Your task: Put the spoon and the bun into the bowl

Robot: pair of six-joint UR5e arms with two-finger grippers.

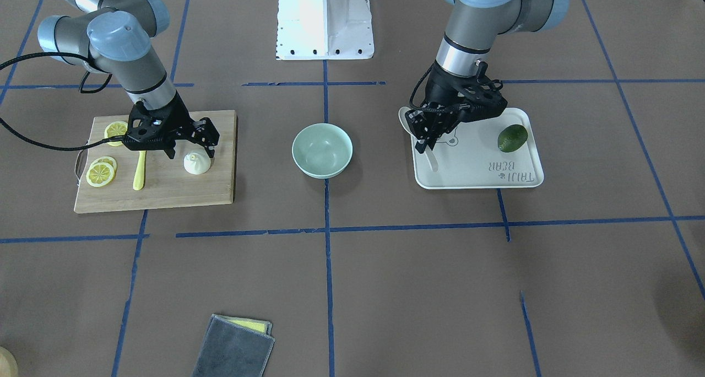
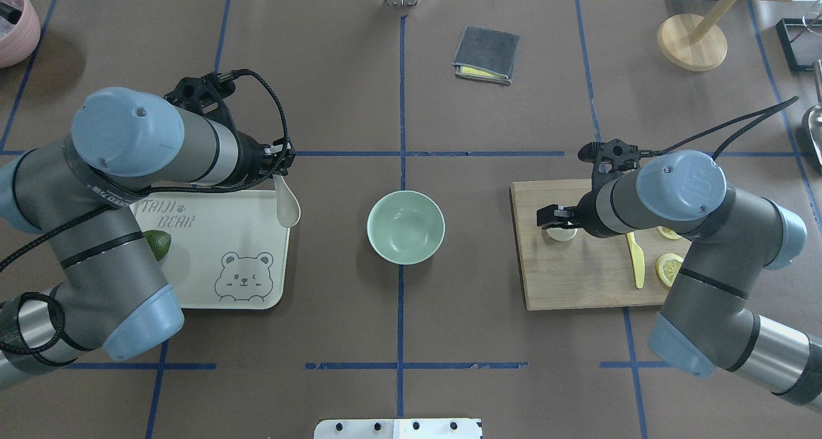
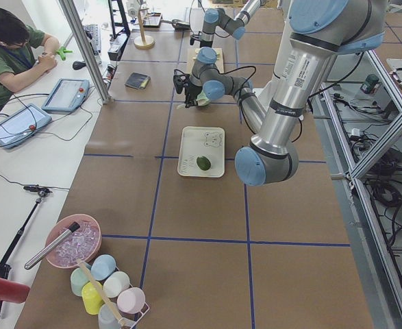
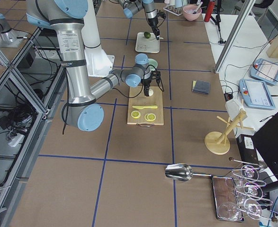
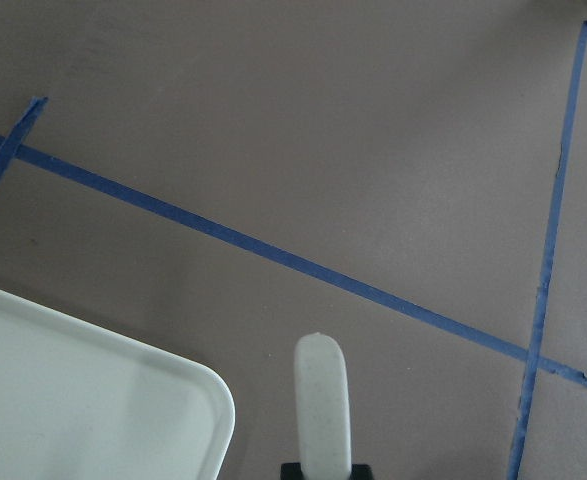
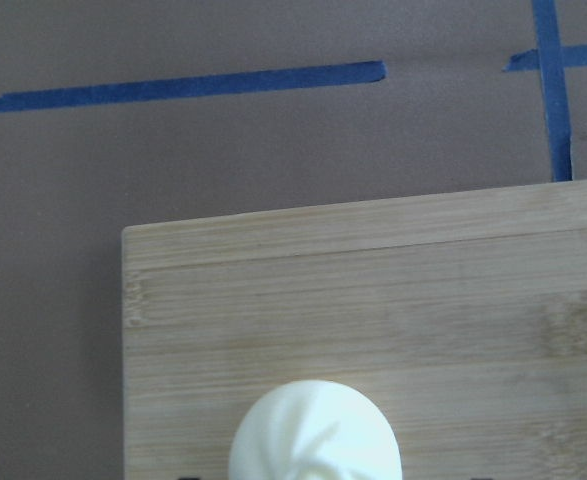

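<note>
The pale green bowl [image 1: 322, 150] stands empty at the table's middle; it also shows in the overhead view [image 2: 405, 226]. My left gripper [image 1: 428, 144] is shut on the off-white spoon [image 2: 288, 206] over the corner of the white tray [image 1: 484, 170] nearest the bowl. The spoon's handle tip [image 5: 321, 395] sticks out past the fingers. My right gripper [image 1: 191, 152] is open and stands over the white bun [image 1: 196, 163], a finger on each side. The bun [image 6: 315, 432] rests on the wooden board [image 1: 165, 192].
Lemon slices [image 1: 101, 173] and a yellow plastic knife [image 1: 139, 173] lie on the board beside the bun. A dark green lime [image 1: 512, 138] lies on the tray. A folded grey cloth [image 1: 234, 346] lies far from the robot. The robot's white base [image 1: 324, 19] is behind the bowl.
</note>
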